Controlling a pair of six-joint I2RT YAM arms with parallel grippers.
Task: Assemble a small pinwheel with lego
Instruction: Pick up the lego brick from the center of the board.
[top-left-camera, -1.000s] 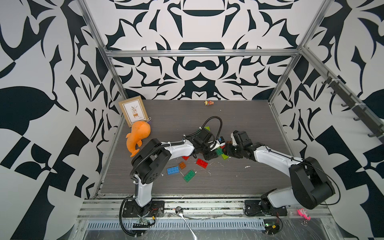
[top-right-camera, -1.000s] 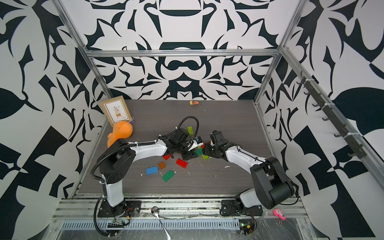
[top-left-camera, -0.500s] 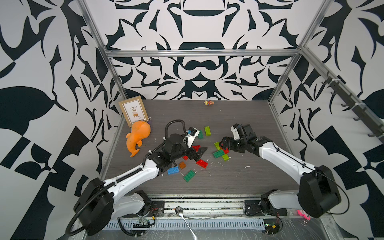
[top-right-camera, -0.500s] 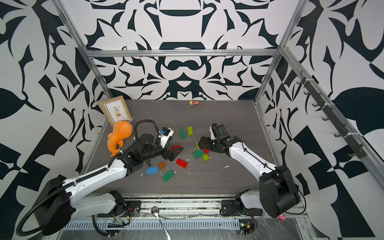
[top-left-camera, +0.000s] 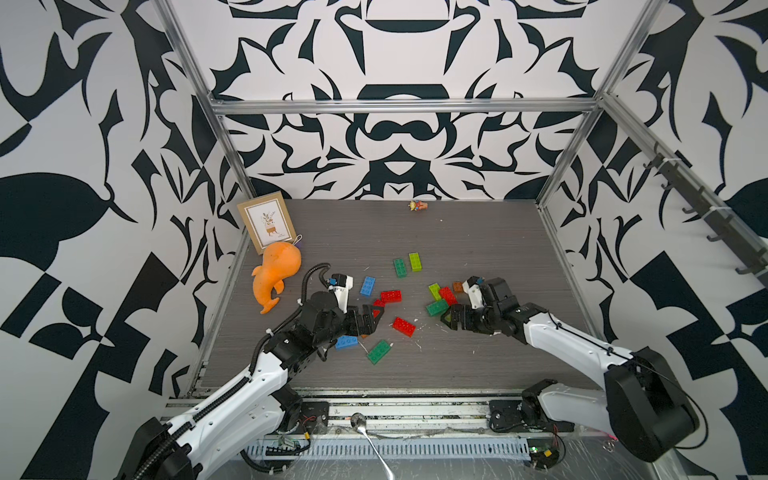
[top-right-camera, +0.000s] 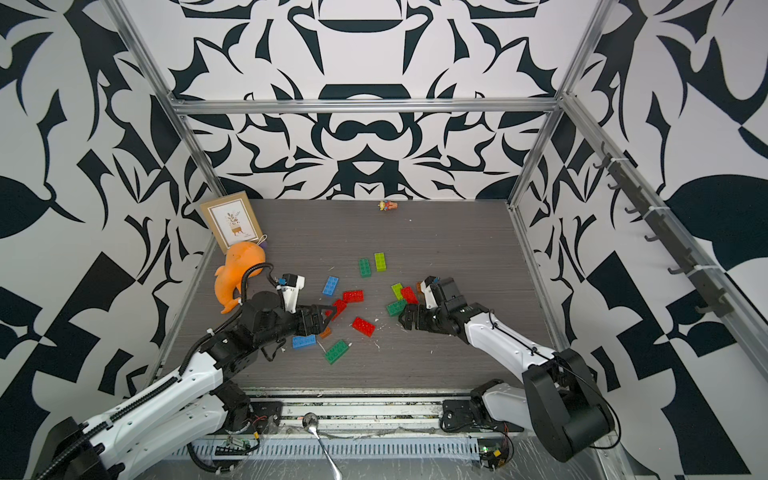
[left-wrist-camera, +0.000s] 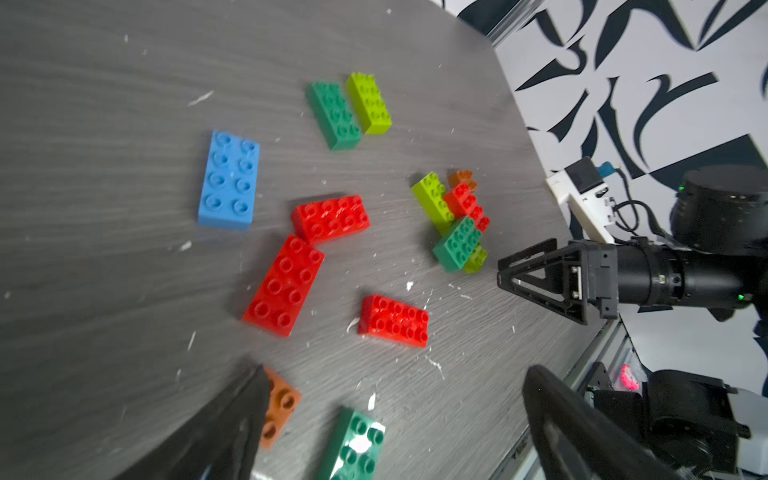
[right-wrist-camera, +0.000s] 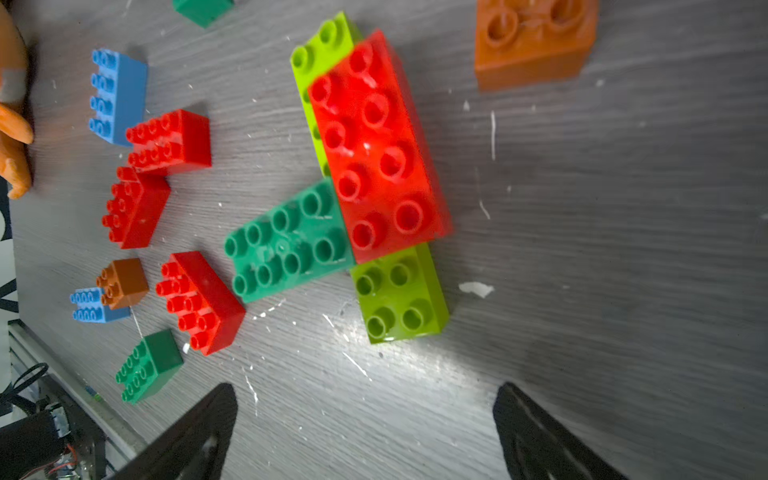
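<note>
One part-built lego cluster (top-left-camera: 440, 300), right of centre in both top views, red brick (right-wrist-camera: 376, 145) uppermost with its long axis pointing away from my right gripper (right-wrist-camera: 365, 399), which sits just short of it, wide and empty; left gripper (top-left-camera: 376, 319) likewise wide, farther off.

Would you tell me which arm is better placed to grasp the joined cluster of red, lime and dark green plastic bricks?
Probably the right: the open right gripper faces the brick cluster close by, while the open left gripper sits farther off.
</note>
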